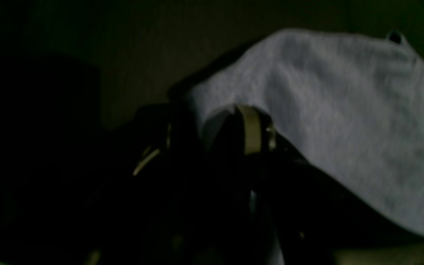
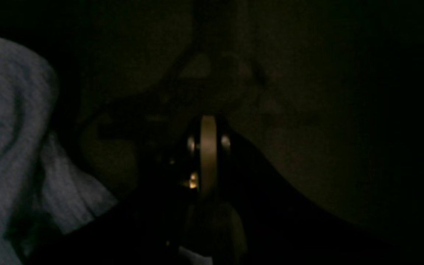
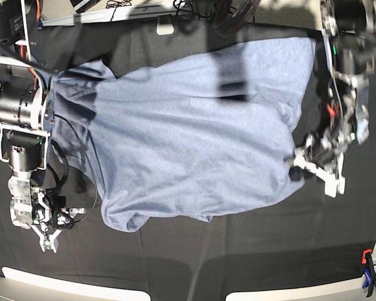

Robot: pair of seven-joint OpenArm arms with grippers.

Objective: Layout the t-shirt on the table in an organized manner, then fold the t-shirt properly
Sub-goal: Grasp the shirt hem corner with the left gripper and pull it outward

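- Table [image 3: 238, 263]: black cloth, shirt needs room to flatten.
- T-shirt [image 3: 194, 138] lies mid-table, crumpled near-left; spread before folding.
- Left gripper [image 3: 299, 162], scene right: jaws part-open around shirt edge; pull outward.
- Right gripper [image 3: 48, 241], scene left: closed, empty, off shirt.

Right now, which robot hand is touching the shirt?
The left hand, on the base view's right, touches the t-shirt at its edge. The right hand hovers shut above the black table, apart from it.
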